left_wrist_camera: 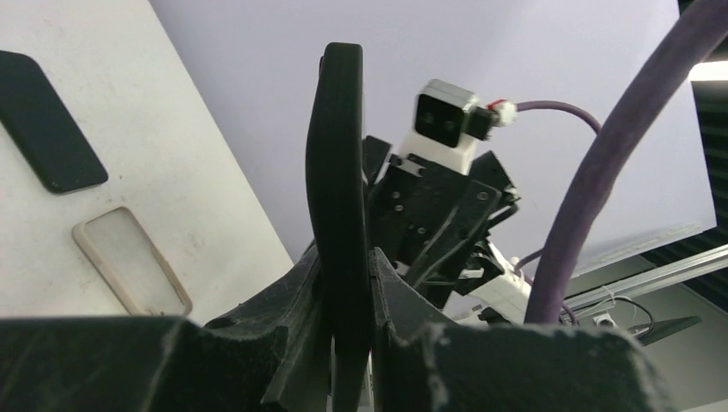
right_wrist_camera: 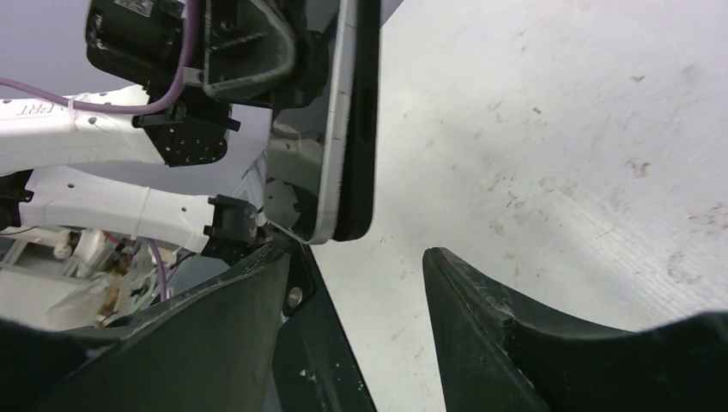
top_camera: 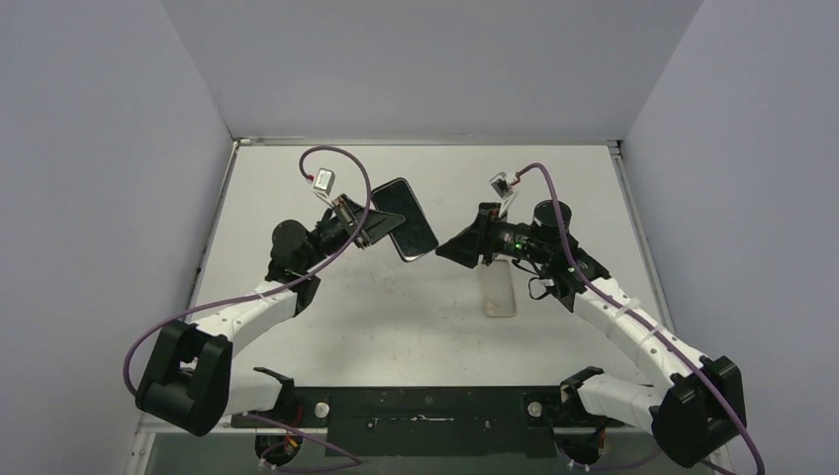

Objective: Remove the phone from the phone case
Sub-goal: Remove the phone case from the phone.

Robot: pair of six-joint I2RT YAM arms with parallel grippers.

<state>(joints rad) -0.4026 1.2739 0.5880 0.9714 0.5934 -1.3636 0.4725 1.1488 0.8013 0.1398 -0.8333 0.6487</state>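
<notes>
The left end effector (top_camera: 368,223) is clamped on the phone (right_wrist_camera: 339,129), holding it on edge in the air above the middle of the bench (top_camera: 396,327), toward the far edge. The right end effector (right_wrist_camera: 356,257) faces it with jaws apart and nothing gripped, the phone's lower end just short of the gap.

By my reckoning the job is under way. From the right wrist, the pale metal rim stands out of the black phone case (right_wrist_camera: 367,129) at the lower end, so the peeling has begun.

Nearer the right edge a clear case (top_camera: 500,290) lies flat. Near it is a dark slab (left_wrist_camera: 47,120) (phone or shell, I cannot say), which the right arm (top_camera: 613,317) covers from above. Whether any other corner of the lip has lifted is hidden where the left end effector grips.
</notes>
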